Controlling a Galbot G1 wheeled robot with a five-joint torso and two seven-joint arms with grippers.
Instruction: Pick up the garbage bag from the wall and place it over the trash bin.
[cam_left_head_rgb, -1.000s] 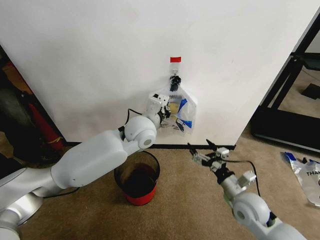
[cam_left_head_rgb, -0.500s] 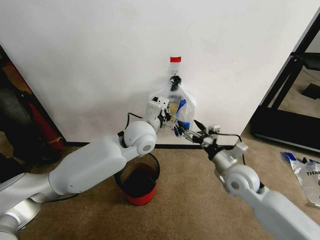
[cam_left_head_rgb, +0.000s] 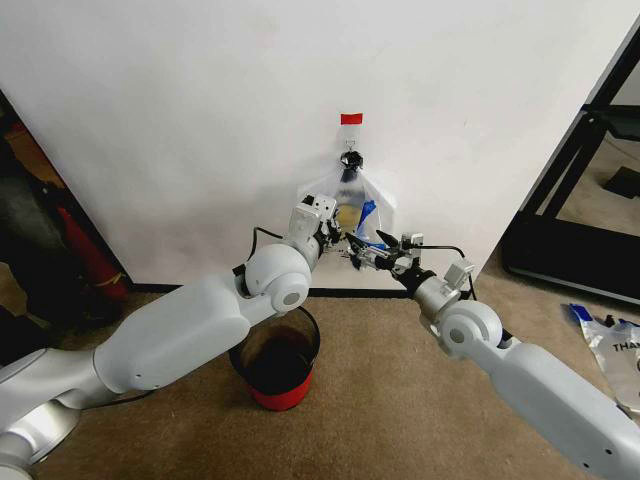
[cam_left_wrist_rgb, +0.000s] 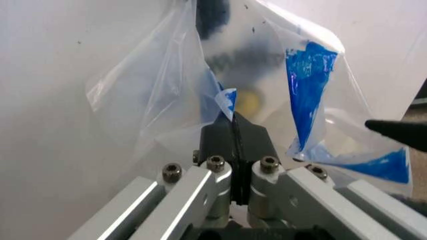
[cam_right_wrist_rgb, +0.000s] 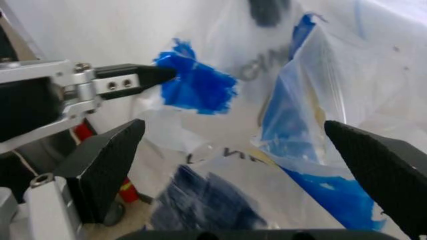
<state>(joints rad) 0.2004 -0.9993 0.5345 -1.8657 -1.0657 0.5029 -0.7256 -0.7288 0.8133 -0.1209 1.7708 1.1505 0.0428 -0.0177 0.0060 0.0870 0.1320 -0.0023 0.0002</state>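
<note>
Left hand (cam_left_wrist_rgb: 233, 135) is clamped on a blue-edged fold of the garbage bag (cam_left_head_rgb: 352, 215), pads pressed together with the film pinched between them, per the left wrist view. Bag hangs from the black hook (cam_left_head_rgb: 350, 158) on the wall (cam_left_head_rgb: 180, 120), under the red tape strip (cam_left_head_rgb: 350, 118). Right hand (cam_right_wrist_rgb: 250, 150) is wide open with nothing in it, one finger either side of the opposite blue edge. My read: step in hand is getting the second grip. I want the right hand closing on the blue handle strip, not slack clear film, well apart from the left pinch so the mouth can spread, then lift off the hook rather than pull straight out. Trash bin (cam_left_head_rgb: 238, 350) sits on the carpet below my left arm, near the wall. Versus a second ago: right hand has come up from low over the carpet to the bag; left hand barely shifted.
</note>
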